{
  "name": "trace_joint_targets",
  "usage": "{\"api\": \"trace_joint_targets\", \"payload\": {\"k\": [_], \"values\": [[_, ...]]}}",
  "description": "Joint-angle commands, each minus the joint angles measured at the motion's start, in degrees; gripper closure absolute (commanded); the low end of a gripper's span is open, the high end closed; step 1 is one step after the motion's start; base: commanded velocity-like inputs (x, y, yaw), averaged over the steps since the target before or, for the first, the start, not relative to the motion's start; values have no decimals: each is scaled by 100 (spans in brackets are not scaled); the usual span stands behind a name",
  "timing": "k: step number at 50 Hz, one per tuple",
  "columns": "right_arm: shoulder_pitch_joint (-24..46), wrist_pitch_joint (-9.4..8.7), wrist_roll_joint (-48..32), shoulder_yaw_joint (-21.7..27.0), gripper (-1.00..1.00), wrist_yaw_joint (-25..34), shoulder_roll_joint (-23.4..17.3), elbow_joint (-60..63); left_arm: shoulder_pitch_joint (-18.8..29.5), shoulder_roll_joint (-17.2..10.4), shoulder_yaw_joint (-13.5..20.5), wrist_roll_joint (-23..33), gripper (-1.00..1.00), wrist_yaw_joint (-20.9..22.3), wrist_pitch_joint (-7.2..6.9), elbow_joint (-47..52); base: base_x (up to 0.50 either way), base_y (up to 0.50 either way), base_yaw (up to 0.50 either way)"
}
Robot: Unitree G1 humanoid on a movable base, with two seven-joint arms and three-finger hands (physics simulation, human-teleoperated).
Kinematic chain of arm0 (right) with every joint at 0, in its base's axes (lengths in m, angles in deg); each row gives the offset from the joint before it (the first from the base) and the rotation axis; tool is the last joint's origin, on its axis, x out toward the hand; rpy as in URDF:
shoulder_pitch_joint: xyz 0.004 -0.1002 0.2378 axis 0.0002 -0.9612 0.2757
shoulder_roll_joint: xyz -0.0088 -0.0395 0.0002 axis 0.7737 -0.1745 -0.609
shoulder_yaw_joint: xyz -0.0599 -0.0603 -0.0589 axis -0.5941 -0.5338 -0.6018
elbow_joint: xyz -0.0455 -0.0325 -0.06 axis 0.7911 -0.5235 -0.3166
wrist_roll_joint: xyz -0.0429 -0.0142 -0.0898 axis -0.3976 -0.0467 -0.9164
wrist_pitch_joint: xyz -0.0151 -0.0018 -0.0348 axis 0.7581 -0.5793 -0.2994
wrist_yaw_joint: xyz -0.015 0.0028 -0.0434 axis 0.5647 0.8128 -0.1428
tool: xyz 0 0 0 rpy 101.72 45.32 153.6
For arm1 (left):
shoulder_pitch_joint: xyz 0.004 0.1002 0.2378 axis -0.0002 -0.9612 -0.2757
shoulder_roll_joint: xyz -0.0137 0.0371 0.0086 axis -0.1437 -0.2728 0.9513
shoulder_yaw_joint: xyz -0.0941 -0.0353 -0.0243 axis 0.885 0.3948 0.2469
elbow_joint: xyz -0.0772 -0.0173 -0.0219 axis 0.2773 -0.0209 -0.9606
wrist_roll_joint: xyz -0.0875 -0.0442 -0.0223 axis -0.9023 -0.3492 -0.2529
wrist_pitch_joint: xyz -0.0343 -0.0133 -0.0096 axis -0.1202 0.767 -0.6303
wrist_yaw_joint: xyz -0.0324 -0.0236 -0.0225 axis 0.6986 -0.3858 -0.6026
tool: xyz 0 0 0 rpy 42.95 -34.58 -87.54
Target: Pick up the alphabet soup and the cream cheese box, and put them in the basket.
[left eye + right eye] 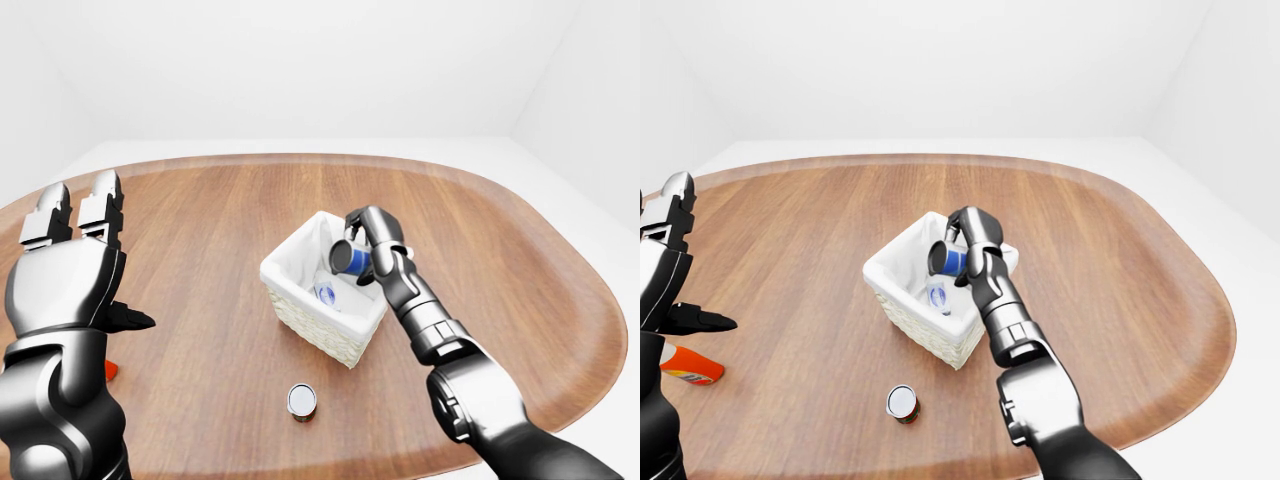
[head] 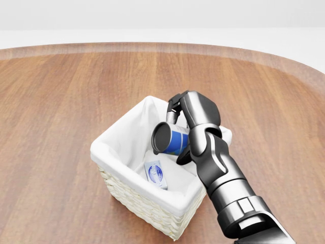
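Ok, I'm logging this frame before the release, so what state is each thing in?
alphabet soup: on its side, held above the basket's inside
right hand: shut on the can
cream cheese box: lying on the basket's floor
basket: upright on the table
left hand: open, raised, holding nothing
small can: upright on the table

Right arm: reaches from the head view's bottom right up toward the middle, forearm slanting left.
Right hand point(image 2: 179, 134): fingers point(image 2: 174, 108) curled round a can, thumb beneath it.
Left arm: raised at the left edge of the left-eye view, forearm upright.
Left hand point(image 1: 68, 262): held up, fingers point(image 1: 100, 198) straight and spread apart, thumb pointing right, holding nothing.
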Motion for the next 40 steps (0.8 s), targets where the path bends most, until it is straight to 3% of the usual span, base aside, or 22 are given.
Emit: {"api": "trace_joint_targets", "payload": {"k": [1,40], "values": [[580,0,267,12,100,-288,44,-1067,7,-8,5,24,-100,55,0,40,0,0,0],[803,0,52,-106,100,-439,378,-1267,10,-3,5,-4,-100,0,0,-5,0,0,0]]}}
